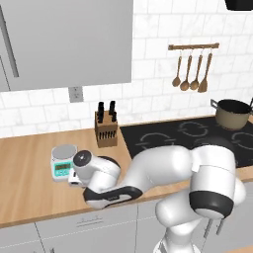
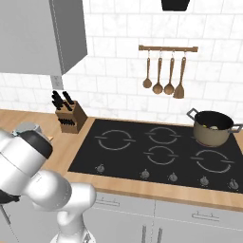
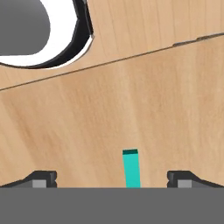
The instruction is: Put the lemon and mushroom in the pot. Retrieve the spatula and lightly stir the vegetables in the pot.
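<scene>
Reaching low over the wooden tabletop at the lower left of the left base view, the arm folds down so that its wrist sits beside the kitchen scale, just in front of the knife block. In the hand view the hand stands spread wide, its two dark fingertips rising at the bottom left and bottom right with nothing between them but the teal handle of the spatula. Only the handle's end shows, at bottom centre, lying flat on the wood and running toward the camera; the blade is out of sight. This centring suggests the hand is lined up over the handle for a grasp, jaws straddling it but not yet touching it. At the upper left of the hand view a rounded white-and-dark form shows, probably part of the robot's own arm or base, though that cannot be told for sure.

The pot stands on the rear right burner of the black cooktop, at the right of the right base view, well apart from the hand. Pale contents show inside its rim, too small to identify as the lemon or mushroom. Wooden utensils hang from a wall rail above the cooktop, untouched. Judged from this layout, the step in hand is fetching the spatula; closing the hand squarely on the slim handle is what the next move calls for.
</scene>
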Motion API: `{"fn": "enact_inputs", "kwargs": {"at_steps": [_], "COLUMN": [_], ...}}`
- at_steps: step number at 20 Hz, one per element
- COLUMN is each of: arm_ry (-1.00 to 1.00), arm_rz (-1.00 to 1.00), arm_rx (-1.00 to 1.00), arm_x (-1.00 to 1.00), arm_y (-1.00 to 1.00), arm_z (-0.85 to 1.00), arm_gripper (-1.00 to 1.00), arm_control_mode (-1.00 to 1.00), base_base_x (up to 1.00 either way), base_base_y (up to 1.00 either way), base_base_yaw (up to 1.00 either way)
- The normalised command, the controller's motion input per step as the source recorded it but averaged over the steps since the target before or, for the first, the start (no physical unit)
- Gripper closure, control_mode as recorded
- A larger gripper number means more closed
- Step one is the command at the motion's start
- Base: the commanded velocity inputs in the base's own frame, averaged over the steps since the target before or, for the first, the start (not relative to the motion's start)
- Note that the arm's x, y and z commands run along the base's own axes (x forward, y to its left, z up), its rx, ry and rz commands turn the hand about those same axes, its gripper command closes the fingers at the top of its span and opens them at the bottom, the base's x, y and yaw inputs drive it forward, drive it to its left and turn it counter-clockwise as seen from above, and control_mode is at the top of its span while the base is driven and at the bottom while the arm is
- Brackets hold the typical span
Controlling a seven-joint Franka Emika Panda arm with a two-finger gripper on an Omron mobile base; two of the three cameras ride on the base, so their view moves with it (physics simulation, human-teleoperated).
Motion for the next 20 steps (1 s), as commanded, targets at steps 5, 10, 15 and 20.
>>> {"fn": "enact_inputs", "kwargs": {"at_steps": [5, 10, 15, 20], "arm_ry": [0.00, 0.00, 0.00, 0.00], "arm_rz": [0.00, 0.00, 0.00, 0.00], "arm_rx": [0.00, 0.00, 0.00, 0.00], "arm_x": [0.27, 0.19, 0.04, 0.07], "arm_y": [0.00, 0.14, 0.23, 0.05], "arm_z": [-0.24, -0.18, -0.10, -0.25], "arm_gripper": [-1.00, -1.00, -1.00, -1.00], "arm_control_mode": [-1.00, -1.00, -1.00, -1.00], "base_base_x": [0.00, 0.00, 0.00, 0.00], "base_base_y": [0.00, 0.00, 0.00, 0.00], "base_base_yaw": [0.00, 0.00, 0.00, 0.00]}}
